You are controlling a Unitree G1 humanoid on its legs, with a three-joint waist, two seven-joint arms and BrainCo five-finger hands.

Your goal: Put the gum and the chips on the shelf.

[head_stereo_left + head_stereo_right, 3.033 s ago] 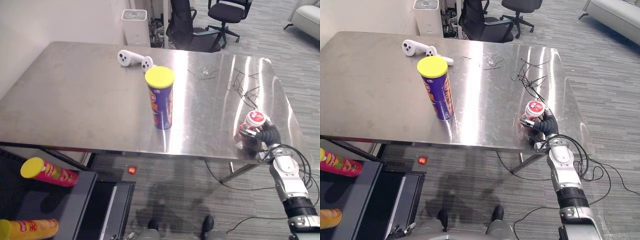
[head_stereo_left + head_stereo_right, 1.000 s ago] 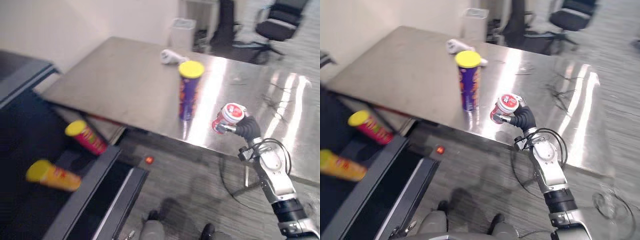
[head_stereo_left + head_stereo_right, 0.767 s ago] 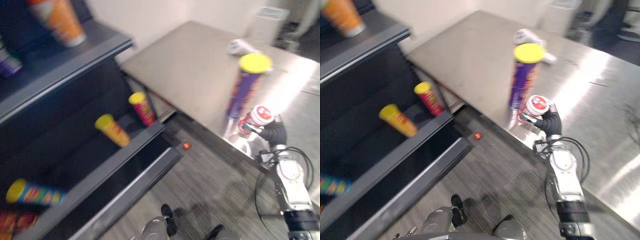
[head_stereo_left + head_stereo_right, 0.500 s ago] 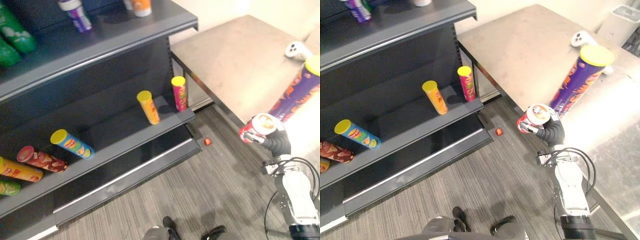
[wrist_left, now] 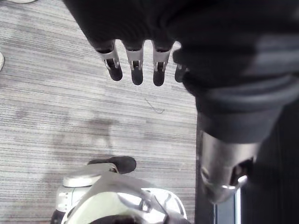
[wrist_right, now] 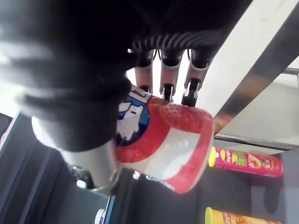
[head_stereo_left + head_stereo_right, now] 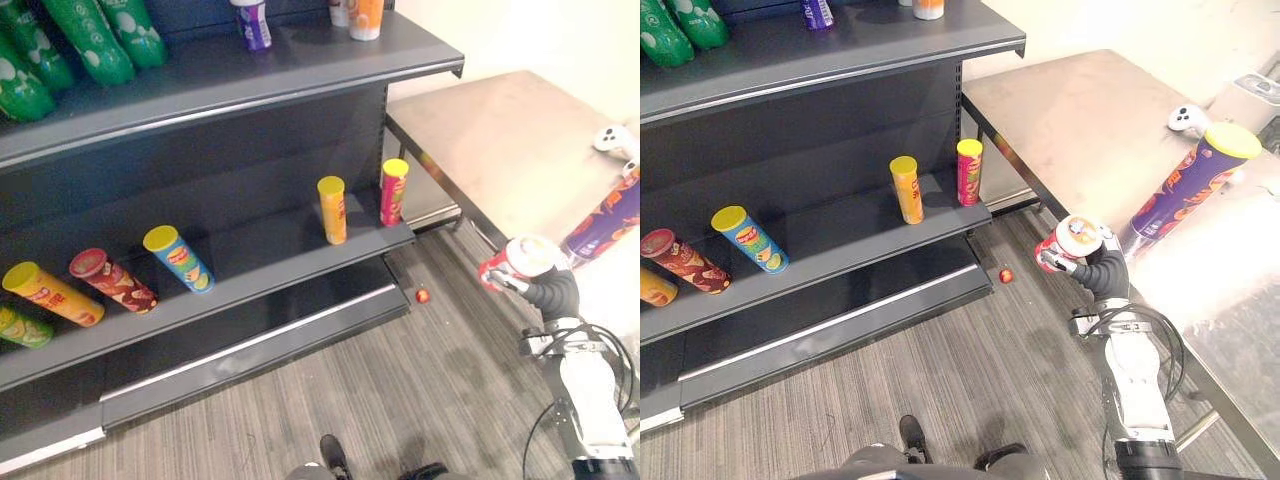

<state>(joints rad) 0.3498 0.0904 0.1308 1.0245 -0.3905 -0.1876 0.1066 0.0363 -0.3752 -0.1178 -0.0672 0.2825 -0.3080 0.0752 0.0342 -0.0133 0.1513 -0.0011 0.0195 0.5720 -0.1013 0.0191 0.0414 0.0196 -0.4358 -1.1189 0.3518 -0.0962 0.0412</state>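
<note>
Showing strawberry print, the red-and-white gum tub tilts.

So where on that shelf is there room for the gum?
Best bare patch: the middle shelf between the blue can and the orange can. Its left end is crowded with standing cans. The right hand holds the gum tub.

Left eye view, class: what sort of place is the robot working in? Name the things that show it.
Probably a mock shop set up in an office or lab: a dark shelf unit stocked with chip cans and green bottles, beside a steel table on grey carpet.
</note>
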